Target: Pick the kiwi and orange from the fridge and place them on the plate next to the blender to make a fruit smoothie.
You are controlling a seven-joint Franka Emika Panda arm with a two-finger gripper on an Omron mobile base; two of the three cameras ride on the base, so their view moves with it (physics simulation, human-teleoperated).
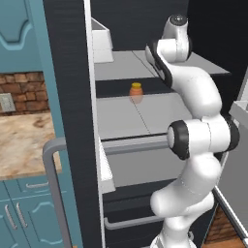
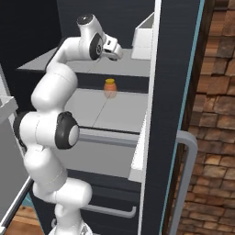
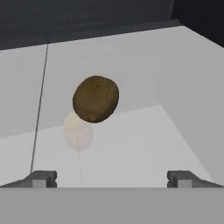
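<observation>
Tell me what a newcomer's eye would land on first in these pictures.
The big white arm reaching up into the open fridge dominates both base views. In the hand view, a brown kiwi sits on a pale shelf ahead of the open hand. A small orange-and-tan jar stands alone on a middle shelf.
</observation>
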